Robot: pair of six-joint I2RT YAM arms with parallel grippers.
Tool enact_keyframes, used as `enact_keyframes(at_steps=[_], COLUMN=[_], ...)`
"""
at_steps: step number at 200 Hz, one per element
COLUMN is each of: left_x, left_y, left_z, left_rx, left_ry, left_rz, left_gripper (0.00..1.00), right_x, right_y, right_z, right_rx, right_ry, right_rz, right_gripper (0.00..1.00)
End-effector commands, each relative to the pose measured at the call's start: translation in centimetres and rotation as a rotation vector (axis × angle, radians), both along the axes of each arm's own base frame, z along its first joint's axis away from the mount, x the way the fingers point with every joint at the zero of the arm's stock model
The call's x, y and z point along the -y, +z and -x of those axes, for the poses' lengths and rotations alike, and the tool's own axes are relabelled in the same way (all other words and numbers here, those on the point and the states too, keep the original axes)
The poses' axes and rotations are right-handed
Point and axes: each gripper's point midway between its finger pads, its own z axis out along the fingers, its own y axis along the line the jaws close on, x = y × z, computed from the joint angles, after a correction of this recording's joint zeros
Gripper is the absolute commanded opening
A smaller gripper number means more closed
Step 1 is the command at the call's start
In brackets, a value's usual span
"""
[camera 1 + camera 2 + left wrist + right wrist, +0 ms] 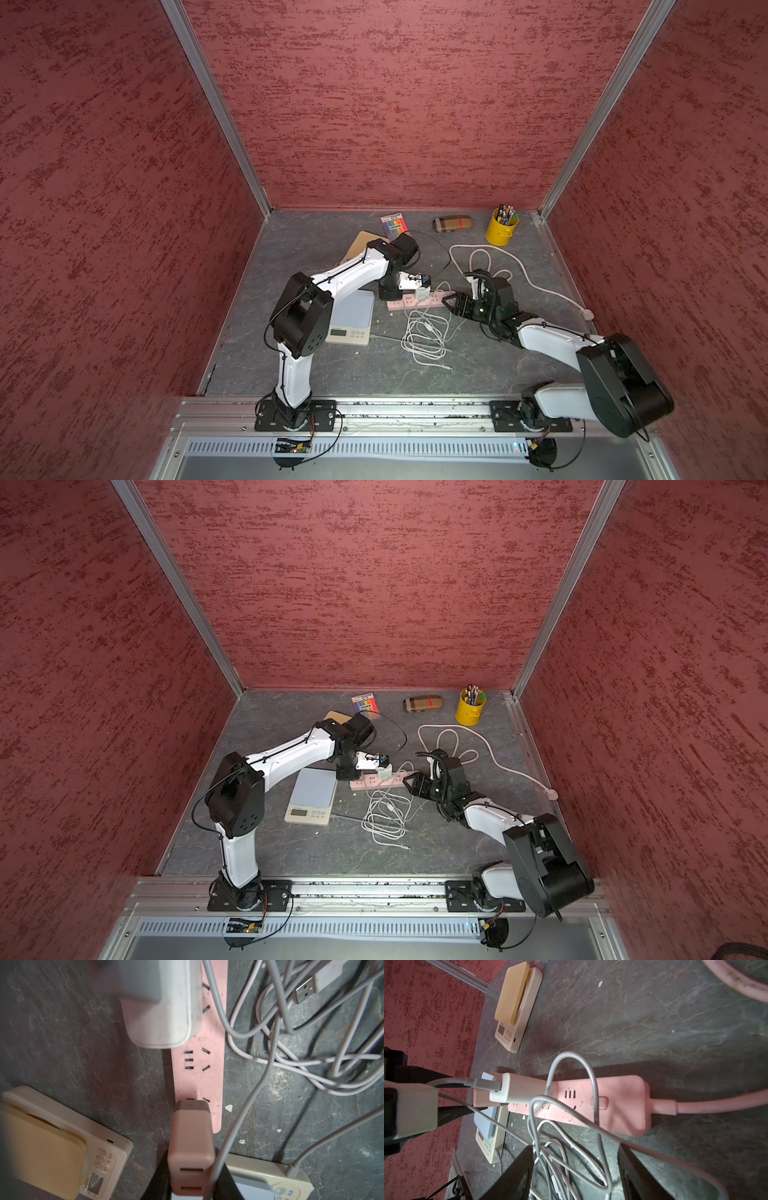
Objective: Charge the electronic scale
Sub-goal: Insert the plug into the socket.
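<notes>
A blue-topped electronic scale [351, 316] [268, 1174] lies by the left end of the pink power strip [432, 300] [209, 1059]. A grey cable is plugged into the scale's side [291, 1169]. My left gripper [390, 296] [192, 1157] points down, shut on a pinkish charger block [192, 1142] [481, 1101] at the strip's end socket. I cannot tell whether its prongs are in. A white charger [423, 292] [521, 1088] with a USB cable stands in the strip beside it. My right gripper [451, 305] [575, 1167] hangs open over coiled white cables [426, 336], gripping nothing.
A second, yellow-topped scale [513, 999] [45, 1147] lies behind the left arm. A loose USB plug [305, 989] lies among the cables. A marker pack [392, 222], a glasses case [452, 223] and a yellow pencil cup [501, 228] line the back. The strip's pink cord [519, 266] loops right.
</notes>
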Motion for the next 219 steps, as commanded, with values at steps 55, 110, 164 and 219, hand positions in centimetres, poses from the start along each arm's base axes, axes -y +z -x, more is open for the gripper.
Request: enact_keyframes(at_steps=[55, 110, 164, 219], left_x=[0.3, 0.9, 2.6, 1.8], left_y=[-3.4, -4.5, -5.1, -7.0], left_z=[3.1, 4.0, 3.9, 5.1], left_rx=[-0.158, -0.224, -0.287, -0.296], left_ry=[-0.068, -0.054, -0.005, 0.084], left_rz=[-0.121, -0.097, -0.075, -0.114], left_gripper=[0.00, 0.00, 0.00, 0.00], right_x=[0.2, 0.2, 0.1, 0.2], right_y=[0.8, 0.8, 1.5, 1.8], right_z=[-0.4, -0.3, -0.5, -0.4], right_rx=[0.030, 0.032, 0.044, 0.044], right_ry=[-0.009, -0.007, -0.003, -0.005], right_rz=[0.000, 0.000, -0.008, -0.001], right_gripper=[0.67, 0.67, 0.67, 0.66])
